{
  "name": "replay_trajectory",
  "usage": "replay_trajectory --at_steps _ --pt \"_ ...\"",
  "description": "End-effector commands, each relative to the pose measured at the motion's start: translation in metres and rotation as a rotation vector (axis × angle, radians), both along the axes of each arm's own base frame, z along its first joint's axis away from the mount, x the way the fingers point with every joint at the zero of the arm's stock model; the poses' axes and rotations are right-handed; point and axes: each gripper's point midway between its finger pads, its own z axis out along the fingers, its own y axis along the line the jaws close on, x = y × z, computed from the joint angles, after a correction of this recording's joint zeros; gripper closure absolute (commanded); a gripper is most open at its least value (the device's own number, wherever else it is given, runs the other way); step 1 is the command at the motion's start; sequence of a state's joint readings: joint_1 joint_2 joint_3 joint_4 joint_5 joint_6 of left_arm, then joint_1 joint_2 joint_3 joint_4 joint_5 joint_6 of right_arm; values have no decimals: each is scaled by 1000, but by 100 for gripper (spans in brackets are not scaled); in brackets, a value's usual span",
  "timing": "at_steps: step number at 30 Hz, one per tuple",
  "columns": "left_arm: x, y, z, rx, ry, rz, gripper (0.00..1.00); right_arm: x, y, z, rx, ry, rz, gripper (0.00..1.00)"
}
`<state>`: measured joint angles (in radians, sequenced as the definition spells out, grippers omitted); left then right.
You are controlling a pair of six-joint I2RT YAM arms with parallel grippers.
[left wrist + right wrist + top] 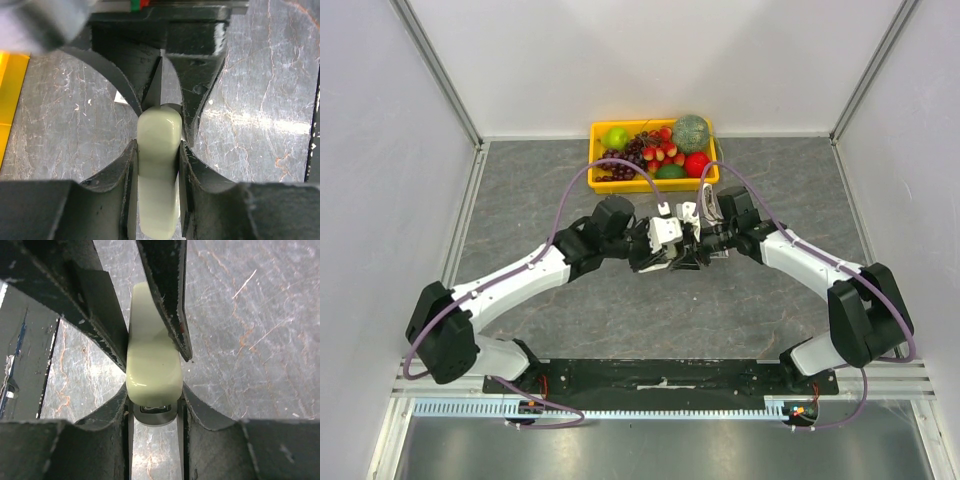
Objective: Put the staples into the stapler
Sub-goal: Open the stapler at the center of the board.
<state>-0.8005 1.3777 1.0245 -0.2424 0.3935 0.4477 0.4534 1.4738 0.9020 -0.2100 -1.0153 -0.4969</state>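
Observation:
The pale green stapler (159, 150) is held off the grey tabletop between both arms at the middle of the table. My left gripper (158, 144) is shut on its body, fingers pressed against both sides. My right gripper (155, 387) grips the stapler (152, 365) from the opposite end, its fingers touching both sides; the black underside with a metal channel (155, 410) shows below the green top. In the top view the left gripper (658, 252) and right gripper (705, 243) meet tip to tip and hide the stapler. The box of staples is partly in view beneath my right gripper.
A yellow bin (600, 152) full of toy fruit stands at the back of the table, just behind the two grippers. Its yellow edge (10, 95) shows at the left of the left wrist view. White walls enclose the table on three sides.

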Motion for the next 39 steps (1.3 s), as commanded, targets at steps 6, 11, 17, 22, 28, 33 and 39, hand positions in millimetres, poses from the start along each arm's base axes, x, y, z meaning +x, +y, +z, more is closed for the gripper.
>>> replay_trajectory --at_steps 6,11,17,22,28,33,39 --pt "53 34 118 -420 24 198 98 29 -13 17 92 -21 -100 100" --pt "52 41 134 -539 104 199 98 38 -18 24 163 11 -151 100" --pt "60 68 154 -703 184 253 98 48 -27 28 259 114 -221 100" --pt "64 88 173 -824 227 276 98 58 -37 58 391 164 -291 100" --pt "57 96 176 -890 271 245 98 53 -37 69 411 146 -292 100" --pt "44 86 167 -775 188 145 98 44 -28 79 326 5 -197 53" --pt "42 87 126 -577 65 95 98 36 -28 71 180 -92 -147 33"
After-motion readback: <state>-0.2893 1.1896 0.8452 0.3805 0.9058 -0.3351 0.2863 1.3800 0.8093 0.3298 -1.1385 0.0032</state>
